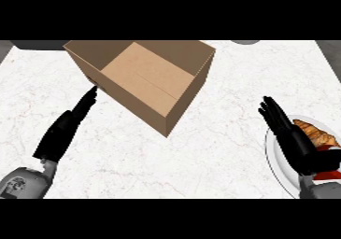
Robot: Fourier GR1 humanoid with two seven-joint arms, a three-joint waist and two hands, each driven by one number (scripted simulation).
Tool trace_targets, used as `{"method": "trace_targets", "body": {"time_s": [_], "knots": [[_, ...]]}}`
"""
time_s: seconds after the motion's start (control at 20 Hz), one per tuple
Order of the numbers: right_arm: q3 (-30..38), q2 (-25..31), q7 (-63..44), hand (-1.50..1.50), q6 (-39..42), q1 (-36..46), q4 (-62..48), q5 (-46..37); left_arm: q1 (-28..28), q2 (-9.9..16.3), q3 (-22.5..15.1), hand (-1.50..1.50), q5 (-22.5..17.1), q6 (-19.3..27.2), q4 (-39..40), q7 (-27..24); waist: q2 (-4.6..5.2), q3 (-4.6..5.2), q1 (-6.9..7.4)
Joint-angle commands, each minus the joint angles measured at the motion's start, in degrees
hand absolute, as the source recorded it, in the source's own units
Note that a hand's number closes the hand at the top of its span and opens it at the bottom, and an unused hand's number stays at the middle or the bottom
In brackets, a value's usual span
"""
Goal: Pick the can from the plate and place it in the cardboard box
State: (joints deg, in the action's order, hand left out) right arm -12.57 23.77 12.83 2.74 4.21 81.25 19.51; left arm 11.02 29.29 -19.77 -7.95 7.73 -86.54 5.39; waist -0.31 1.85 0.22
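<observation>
The white marble-veined counter top (pixel 131 154) fills the view from edge to edge. On its upper middle sits the open brown cardboard box (pixel 148 77), turned at an angle so that 1 corner points toward the lower edge; its inside floor is bare and its walls stand upright.

At the right edge lies the round white plate (pixel 275 158), partly cut off by the frame. On it rests a golden-brown croissant (pixel 317 133), and just below that a red and white can (pixel 333 163) shows only in part, mostly hidden behind the right hand. The can is on the plate, well apart from the box.

The black left hand (pixel 66 128) reaches up from the lower left, its fingers straight and pressed together, the tips touching or just beside the box's left outer wall near its lower edge.

The black right hand (pixel 290 135) lies over the plate's left part, fingers straight and slightly spread, pointing up and left. Its thumb side is next to the can, but the fingers are not curled round it.

2 dark grey shapes (pixel 35 44) peek in at the counter's top edge, too cut off to identify.
</observation>
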Motion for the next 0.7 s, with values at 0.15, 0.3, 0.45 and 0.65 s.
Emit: {"method": "trace_targets", "body": {"time_s": [0.15,0.3,0.45,0.65], "knots": [[18.17,5.02,-1.01,-1.50,-13.64,4.88,3.50,2.74,-4.18,0.37,6.06,0.00,0.98,6.80,2.20,-1.85,-0.29,-1.67,-0.76],[18.20,18.22,-6.38,-1.50,-20.26,-4.20,-5.88,-12.26,-4.81,0.60,7.01,0.00,0.94,8.15,2.63,-0.86,1.86,0.25,-3.69],[29.73,7.62,-7.33,-1.50,-36.89,-0.47,-4.50,-4.64,-7.36,-0.53,8.21,0.00,-0.20,9.49,2.10,-1.41,-0.24,-1.66,-1.80],[30.66,3.33,-4.76,-1.50,-42.28,-5.33,5.58,-5.43,-10.39,-1.87,7.81,0.00,0.82,10.26,0.90,-2.28,-0.09,-1.78,-1.15]]}}
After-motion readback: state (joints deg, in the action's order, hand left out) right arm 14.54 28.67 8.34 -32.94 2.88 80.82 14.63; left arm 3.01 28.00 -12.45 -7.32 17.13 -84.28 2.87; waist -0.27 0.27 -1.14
